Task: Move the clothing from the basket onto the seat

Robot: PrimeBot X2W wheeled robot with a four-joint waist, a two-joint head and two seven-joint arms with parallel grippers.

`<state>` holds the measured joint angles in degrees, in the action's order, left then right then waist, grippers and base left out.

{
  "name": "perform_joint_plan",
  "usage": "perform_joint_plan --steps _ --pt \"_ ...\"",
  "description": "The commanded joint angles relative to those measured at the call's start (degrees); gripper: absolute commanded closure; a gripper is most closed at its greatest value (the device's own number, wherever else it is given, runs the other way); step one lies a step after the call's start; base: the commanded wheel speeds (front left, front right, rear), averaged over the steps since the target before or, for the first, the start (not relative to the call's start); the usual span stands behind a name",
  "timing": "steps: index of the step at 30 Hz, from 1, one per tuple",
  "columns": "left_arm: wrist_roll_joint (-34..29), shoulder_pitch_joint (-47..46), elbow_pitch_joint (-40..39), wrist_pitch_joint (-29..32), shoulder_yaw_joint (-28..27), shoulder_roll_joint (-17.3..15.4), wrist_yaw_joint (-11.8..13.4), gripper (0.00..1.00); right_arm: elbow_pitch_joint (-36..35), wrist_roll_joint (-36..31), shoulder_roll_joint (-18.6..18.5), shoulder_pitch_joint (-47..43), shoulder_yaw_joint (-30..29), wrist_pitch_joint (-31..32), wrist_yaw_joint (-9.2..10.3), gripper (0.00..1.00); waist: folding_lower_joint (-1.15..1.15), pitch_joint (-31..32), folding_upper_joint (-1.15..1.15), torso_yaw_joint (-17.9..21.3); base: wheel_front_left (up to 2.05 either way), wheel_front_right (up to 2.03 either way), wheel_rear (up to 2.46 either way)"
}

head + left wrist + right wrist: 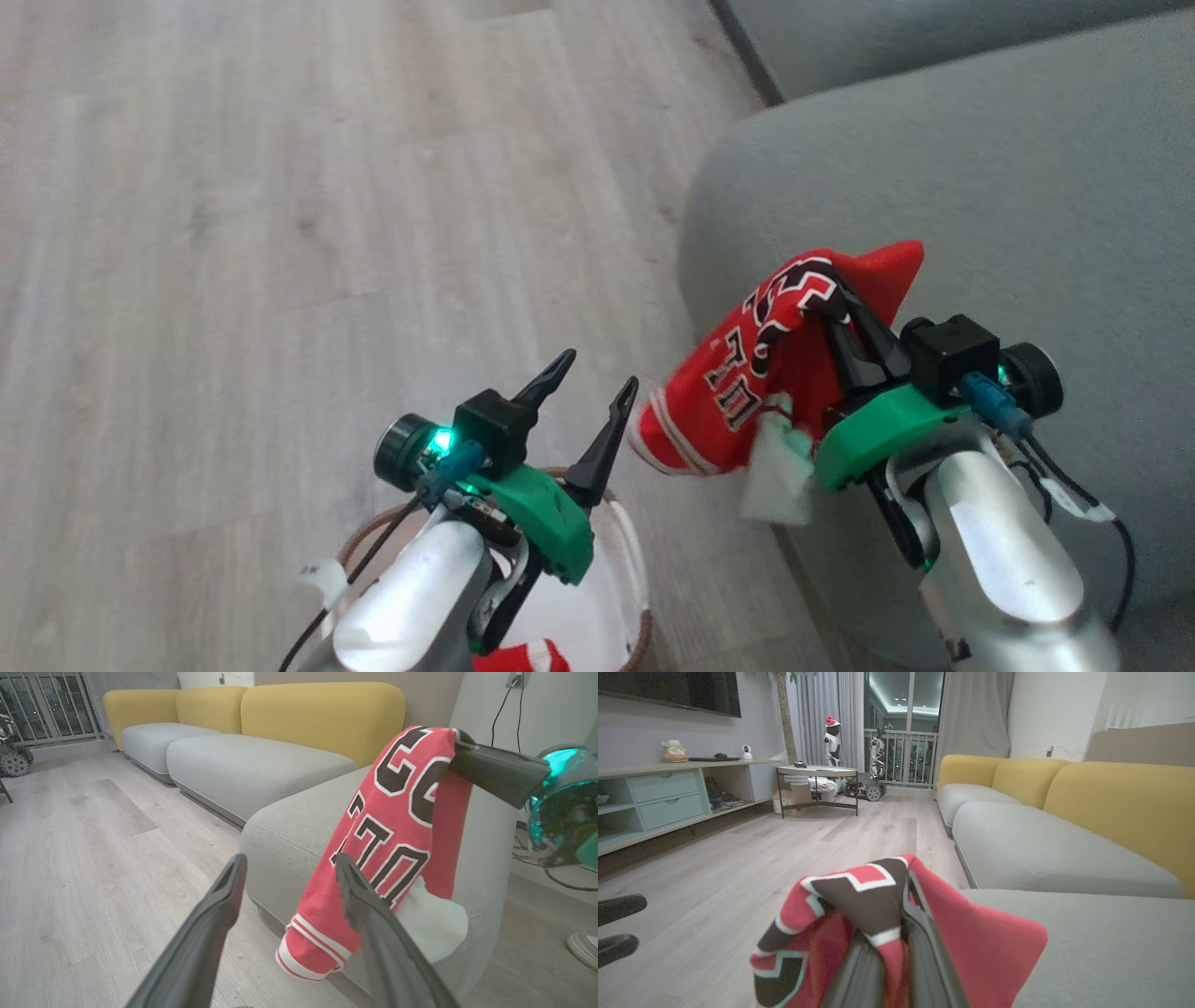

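Red jersey (pixel 738 373) clamped in right claw (pixel 850 308), hanging below it past the seat (pixel 980 187) edge; early release risks floor (pixel 280 233) drop. Left claw (pixel 597 371) apart, empty.

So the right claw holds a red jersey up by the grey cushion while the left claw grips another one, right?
No: the left gripper grips nothing. The left wrist view shows its fingers apart and empty. The right gripper does hold the red jersey by the grey cushion.

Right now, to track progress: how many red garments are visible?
2. A jersey hangs from the right pincer beside the seat; a red piece lies in the basket, where more may hide.
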<state>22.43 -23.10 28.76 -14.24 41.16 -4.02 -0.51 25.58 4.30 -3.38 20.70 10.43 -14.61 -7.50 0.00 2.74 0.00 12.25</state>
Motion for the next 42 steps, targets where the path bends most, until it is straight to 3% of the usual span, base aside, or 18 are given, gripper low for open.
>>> perform_joint_plan --steps 1,8,15,21,30,42 --pt "0.1 -1.9 -1.4 -0.7 -1.9 -0.2 0.1 0.00 -2.4 -0.5 0.1 3.8 0.8 -0.4 0.01 1.00 0.00 -1.2 0.00 3.6 0.00 0.00 0.00" --pt "-1.2 -1.7 -2.4 -0.7 -2.3 0.5 -0.5 0.00 -2.1 -0.3 -1.9 5.3 2.1 -0.4 0.01 1.00 0.00 -3.0 0.00 8.6 0.00 0.00 0.00" --pt "-2.4 -1.7 -2.6 -0.7 -2.5 0.9 -1.1 0.00 -0.2 0.5 -4.9 8.3 3.9 -0.4 0.01 1.00 0.00 -4.6 0.00 9.4 0.00 0.00 0.00" --pt "-3.5 -2.0 -2.9 -0.7 -2.9 1.0 -1.0 0.00 2.4 2.2 -8.4 15.5 3.5 0.6 0.01 1.00 0.00 -7.8 0.00 6.3 0.00 0.00 0.00" --pt "-7.1 -6.0 -5.5 -0.8 -3.3 -0.9 -0.7 0.00 7.0 6.2 -14.7 32.9 0.2 2.3 0.01 1.00 0.00 -18.7 0.00 0.1 0.00 0.00 0.00" --pt "-10.0 -12.3 -12.5 1.1 -3.8 -4.1 0.6 0.00 18.3 0.6 -24.3 56.6 -11.3 0.8 0.01 1.00 0.00 -33.8 0.00 -5.9 0.00 0.00 0.00"
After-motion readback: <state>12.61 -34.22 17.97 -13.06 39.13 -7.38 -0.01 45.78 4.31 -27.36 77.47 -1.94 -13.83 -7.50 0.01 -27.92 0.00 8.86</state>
